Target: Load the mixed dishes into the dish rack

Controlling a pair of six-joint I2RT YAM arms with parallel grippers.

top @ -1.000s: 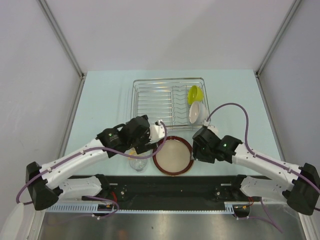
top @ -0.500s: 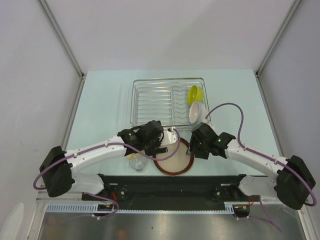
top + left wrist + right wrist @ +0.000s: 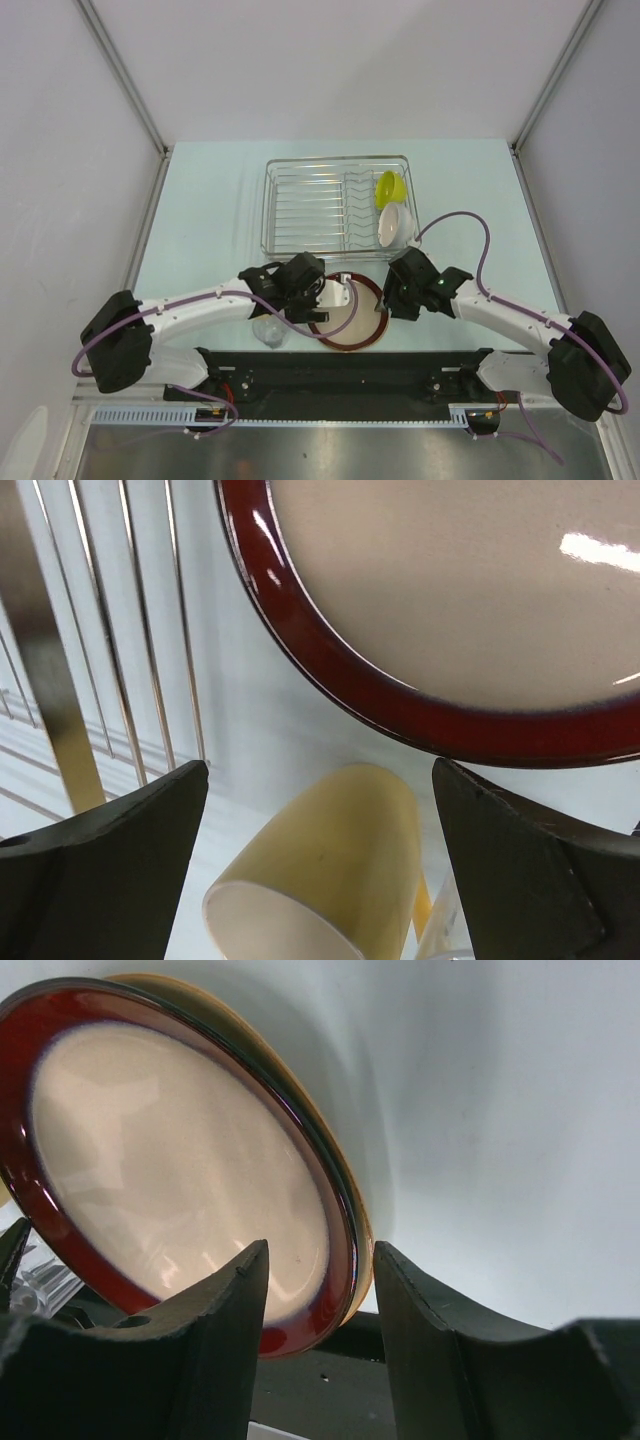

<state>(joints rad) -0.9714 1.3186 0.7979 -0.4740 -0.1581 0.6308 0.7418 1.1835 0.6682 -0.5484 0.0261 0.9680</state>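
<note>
Dark red-brown round dish (image 3: 180, 1160) sits on beige plate (image 3: 356, 1205) on bench (image 3: 200, 220), nr dish rack (image 3: 268, 200). R hand (image 3: 320, 1250), half-narrowed, set astride rim, not yet gripped; only dish should be pinched. L hand (image 3: 320, 780) held wide above cream-yellow mug (image 3: 320, 870).

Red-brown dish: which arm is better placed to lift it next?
Right, probably. The right gripper straddles the rim of the dark red-brown dish, while the left gripper hangs open above the cream-yellow mug beside it.

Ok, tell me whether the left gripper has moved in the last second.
Yes. The left gripper has moved right and toward the near edge, away from the rack, to the red dish's left rim.
</note>
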